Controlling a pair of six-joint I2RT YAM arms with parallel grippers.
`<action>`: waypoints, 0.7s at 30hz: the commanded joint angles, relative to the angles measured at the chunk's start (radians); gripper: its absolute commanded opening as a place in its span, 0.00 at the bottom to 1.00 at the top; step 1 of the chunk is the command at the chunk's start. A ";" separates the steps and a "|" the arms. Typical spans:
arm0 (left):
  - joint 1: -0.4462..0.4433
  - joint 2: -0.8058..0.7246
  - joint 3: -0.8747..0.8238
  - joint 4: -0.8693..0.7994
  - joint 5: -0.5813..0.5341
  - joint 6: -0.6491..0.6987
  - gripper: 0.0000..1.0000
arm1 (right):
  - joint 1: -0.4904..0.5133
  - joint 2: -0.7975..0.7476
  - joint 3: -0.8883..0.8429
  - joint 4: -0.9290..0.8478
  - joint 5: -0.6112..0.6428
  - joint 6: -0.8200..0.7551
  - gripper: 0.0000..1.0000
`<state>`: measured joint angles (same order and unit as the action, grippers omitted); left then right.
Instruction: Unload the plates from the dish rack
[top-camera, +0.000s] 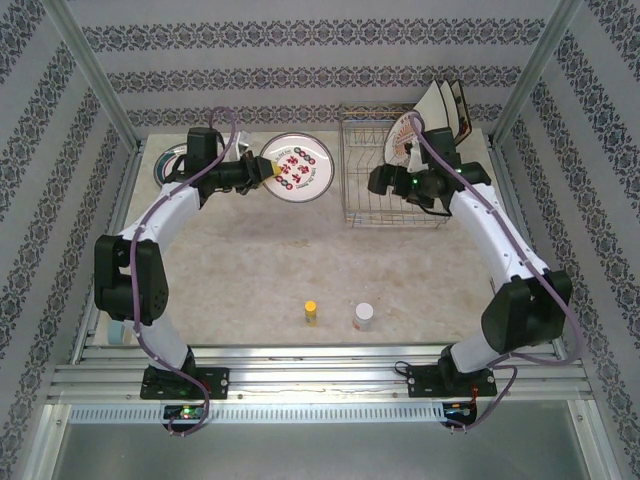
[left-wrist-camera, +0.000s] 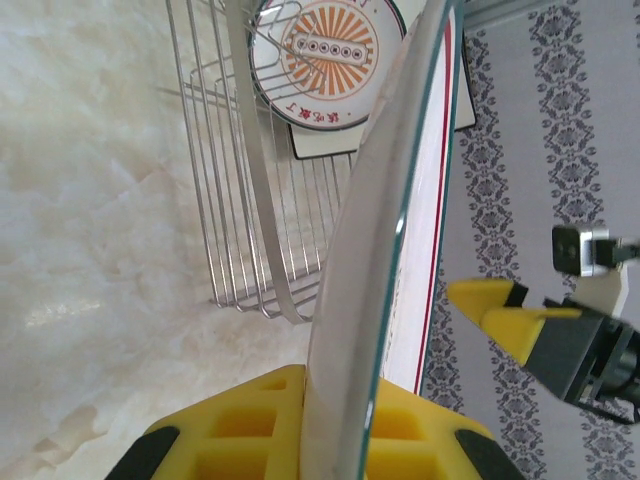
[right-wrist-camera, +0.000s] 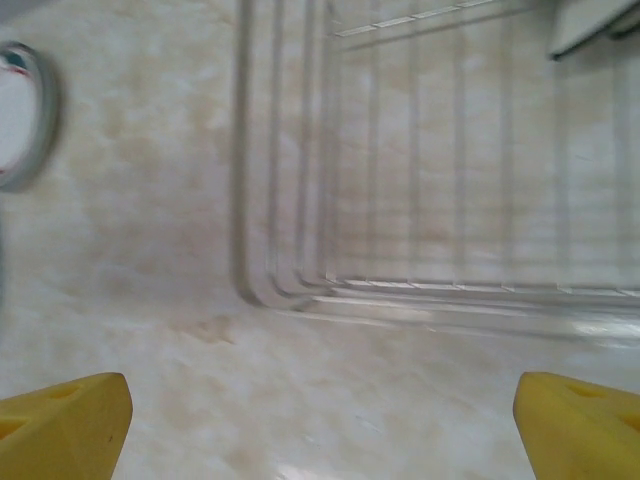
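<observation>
My left gripper (top-camera: 264, 170) (left-wrist-camera: 340, 400) is shut on the rim of a round white plate (top-camera: 298, 170) with red centre marks, held above the table left of the dish rack (top-camera: 395, 175). In the left wrist view this plate (left-wrist-camera: 385, 250) stands edge-on between the yellow fingers (left-wrist-camera: 230, 420). In the rack (left-wrist-camera: 250, 200) stand another round plate with an orange centre (top-camera: 404, 136) (left-wrist-camera: 322, 55) and square cream plates (top-camera: 442, 104). My right gripper (top-camera: 378, 181) (right-wrist-camera: 320, 420) is open at the rack's front left corner (right-wrist-camera: 300, 290), nothing between its fingers.
A small orange-capped bottle (top-camera: 311, 311) and a white-capped jar (top-camera: 363, 316) stand near the table's front middle. A dark-rimmed dish (top-camera: 167, 163) lies at the back left, behind the left arm. Metal frame posts (top-camera: 95, 75) and patterned walls close in the back and sides.
</observation>
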<state>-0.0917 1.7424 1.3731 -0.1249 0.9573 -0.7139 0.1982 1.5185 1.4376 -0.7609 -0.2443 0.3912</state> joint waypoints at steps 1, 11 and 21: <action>0.045 0.017 0.045 0.098 0.018 -0.031 0.00 | -0.014 -0.064 0.005 -0.167 0.152 -0.109 0.98; 0.142 0.031 0.025 0.223 -0.114 -0.113 0.00 | -0.040 -0.111 -0.029 -0.233 0.187 -0.165 0.98; 0.216 -0.061 -0.160 0.397 -0.438 -0.241 0.00 | -0.013 -0.009 0.046 -0.273 0.249 -0.195 0.98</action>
<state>0.0841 1.7317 1.2427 0.1226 0.6365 -0.8841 0.1669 1.4799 1.4361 -0.9955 -0.0448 0.2264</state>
